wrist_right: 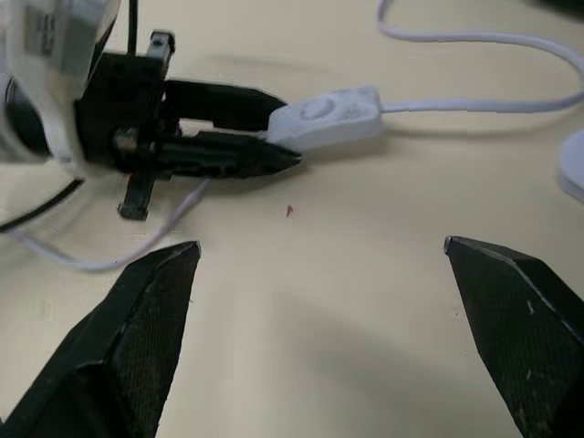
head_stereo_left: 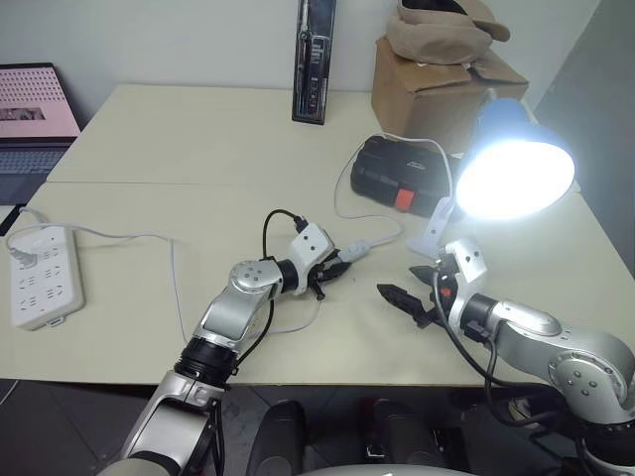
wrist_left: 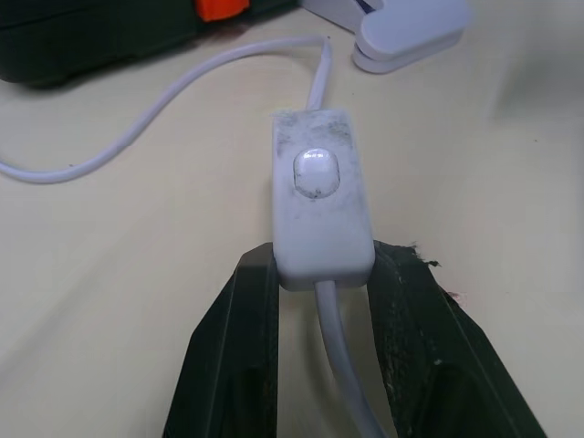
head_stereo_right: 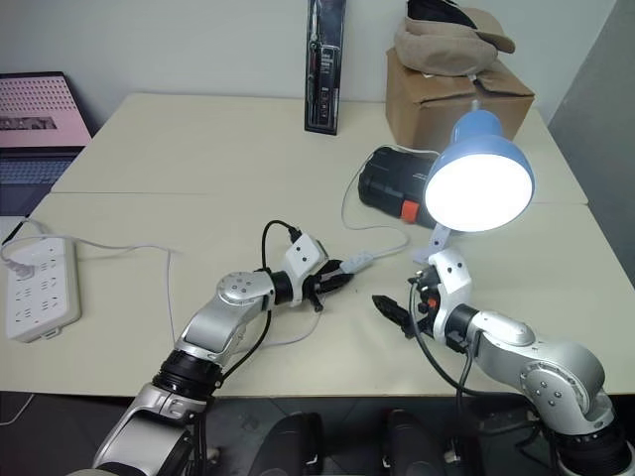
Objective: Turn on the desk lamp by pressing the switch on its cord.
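The desk lamp [head_stereo_left: 516, 164], blue dome shade on a white clip base [head_stereo_left: 432, 233], stands at the right of the table with its bulb shining brightly. Its thin white cord [head_stereo_left: 342, 193] loops across the table to the switch [wrist_left: 321, 196], a small white oblong held in my left gripper. My left gripper [head_stereo_left: 332, 270] is shut on the near end of the switch, one black finger pressed to each side. My right gripper [wrist_right: 319, 246] is open and holds nothing, a short way right of the switch and just above the table.
A white power strip [head_stereo_left: 40, 278] lies at the left edge with its cable trailing right. A black case [head_stereo_left: 402, 174] sits behind the lamp, a cardboard box [head_stereo_left: 437, 84] at the far right. A laptop [head_stereo_left: 30, 119] and a tall black package [head_stereo_left: 315, 59] stand farther back.
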